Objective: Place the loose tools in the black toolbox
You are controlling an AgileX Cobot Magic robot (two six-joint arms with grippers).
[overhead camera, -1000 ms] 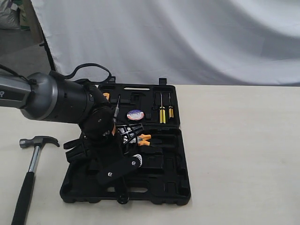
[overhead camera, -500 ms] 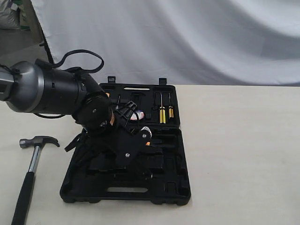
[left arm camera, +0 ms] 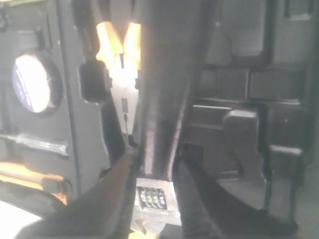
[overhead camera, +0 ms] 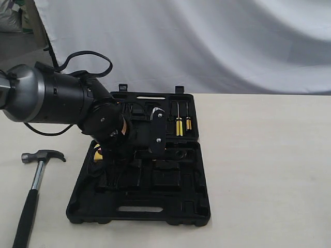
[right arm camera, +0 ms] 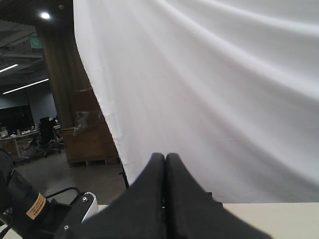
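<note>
Left gripper (left arm camera: 153,164): slightly parted, clamped on adjustable wrench (overhead camera: 156,132) | change: wrench swung from pointing at black toolbox's (overhead camera: 199,209) front edge to pointing at its right side | right gripper (right arm camera: 164,194): closed, empty | tape roll (left arm camera: 32,82): in toolbox recess, blue-white label unreadable | claw hammer (overhead camera: 35,178): on table (overhead camera: 269,170), off toolbox's left edge

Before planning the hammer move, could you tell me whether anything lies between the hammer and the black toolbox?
Nothing visible does: only bare table separates the hammer from the toolbox, though the left arm hangs over it.
</note>
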